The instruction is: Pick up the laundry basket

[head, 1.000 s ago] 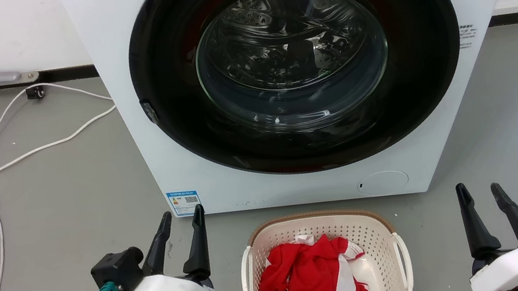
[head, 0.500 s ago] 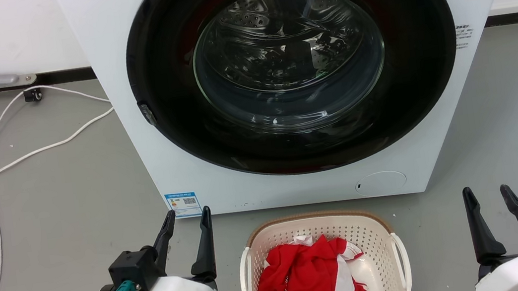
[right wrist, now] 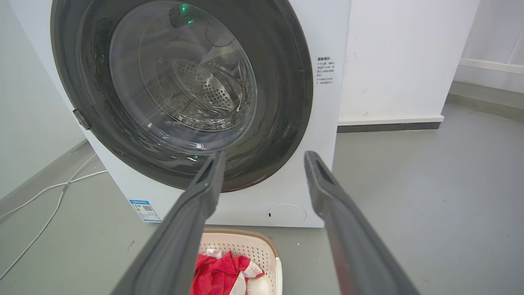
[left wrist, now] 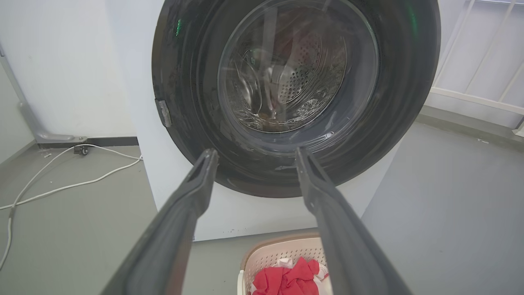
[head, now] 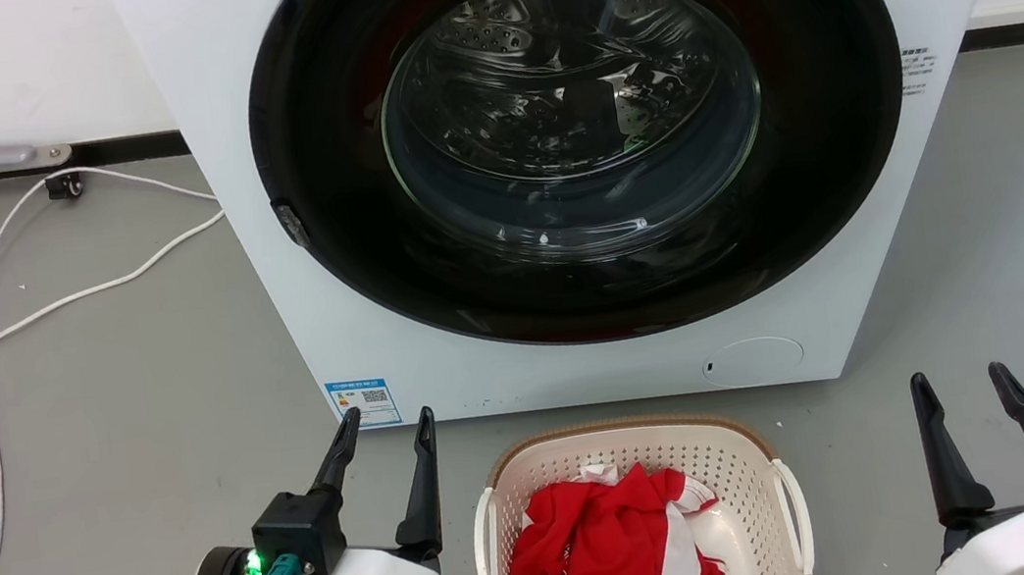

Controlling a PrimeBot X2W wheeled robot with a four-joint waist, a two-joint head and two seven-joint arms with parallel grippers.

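Cream perforated plastic laundry basket on grey floor, between left gripper and right gripper, both with jaws wide and empty. Grip both white handles level; the handle gap seems narrow.

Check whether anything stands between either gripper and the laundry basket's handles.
Nothing visible does. The left gripper and right gripper, both open, flank the laundry basket, with grey floor between each and its nearer white handle. The red cloth lies inside the basket, off both handles.
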